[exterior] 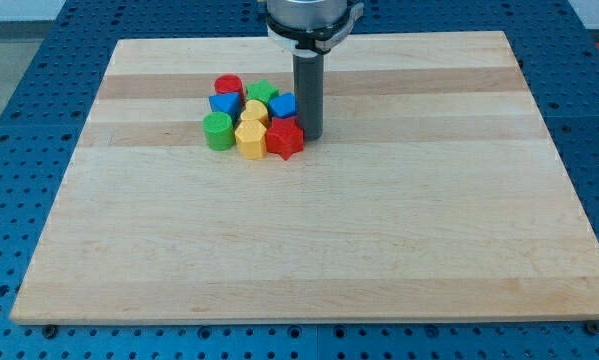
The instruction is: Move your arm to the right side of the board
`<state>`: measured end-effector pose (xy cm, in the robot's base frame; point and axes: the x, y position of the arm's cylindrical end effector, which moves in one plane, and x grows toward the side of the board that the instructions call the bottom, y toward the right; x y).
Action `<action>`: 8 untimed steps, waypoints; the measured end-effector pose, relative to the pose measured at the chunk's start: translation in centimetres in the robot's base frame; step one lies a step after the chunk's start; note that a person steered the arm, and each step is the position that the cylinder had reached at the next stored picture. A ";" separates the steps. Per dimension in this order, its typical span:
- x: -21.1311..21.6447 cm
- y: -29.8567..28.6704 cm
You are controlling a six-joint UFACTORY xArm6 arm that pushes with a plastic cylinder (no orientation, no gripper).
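My tip [310, 136] rests on the wooden board [309, 250] just right of a tight cluster of blocks, touching or nearly touching the red star block [285, 139]. The cluster holds a red cylinder [228, 86], a green star block [262, 93], a blue block [225, 104], another blue block [283, 105], a yellow block [255, 110], a green cylinder [218, 130] and a yellow block [250, 139]. The cluster sits in the view's upper middle, slightly left of centre. The rod [308, 95] rises straight up to the arm's mount at the view's top.
The board lies on a blue perforated table [19, 150] that shows on all sides. The arm's grey flange [312, 20] hangs over the board's top edge.
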<state>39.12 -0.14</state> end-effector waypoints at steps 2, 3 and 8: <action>-1.7 10.8; 3.9 11.0; 4.3 0.4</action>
<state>43.45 0.28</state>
